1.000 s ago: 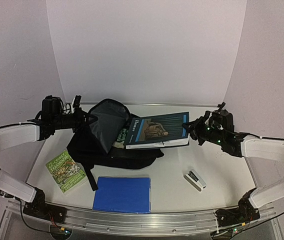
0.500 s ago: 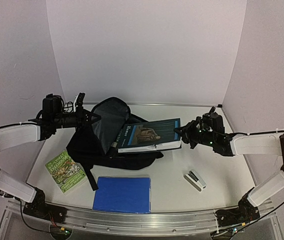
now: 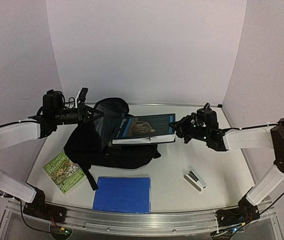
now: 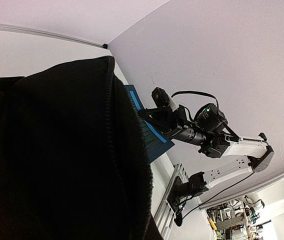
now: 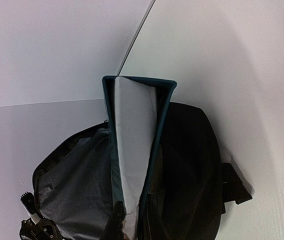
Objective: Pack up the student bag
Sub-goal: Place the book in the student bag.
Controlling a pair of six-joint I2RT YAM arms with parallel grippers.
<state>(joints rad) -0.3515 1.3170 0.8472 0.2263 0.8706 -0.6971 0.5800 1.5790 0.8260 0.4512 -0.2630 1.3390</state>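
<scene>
The right fingers point(image 3: 177, 129) are clamped on the right end of a teal book point(image 3: 144, 127), whose other end pokes into the open, grey-lined mouth of the bag point(image 3: 127, 155). The left fingers point(image 3: 88, 114) pinch the mouth's rim, holding it up. The bag lies left of centre toward the far edge of the counter point(image 3: 222, 165). A green book point(image 3: 64, 172), blue folder point(image 3: 122, 194) and stapler point(image 3: 194, 180) lie nearer the near edge.

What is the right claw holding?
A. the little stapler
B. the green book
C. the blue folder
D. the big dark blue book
D: the right claw is pinched on one end of the dark blue book, and the book's other end pokes into the open student bag.
</scene>
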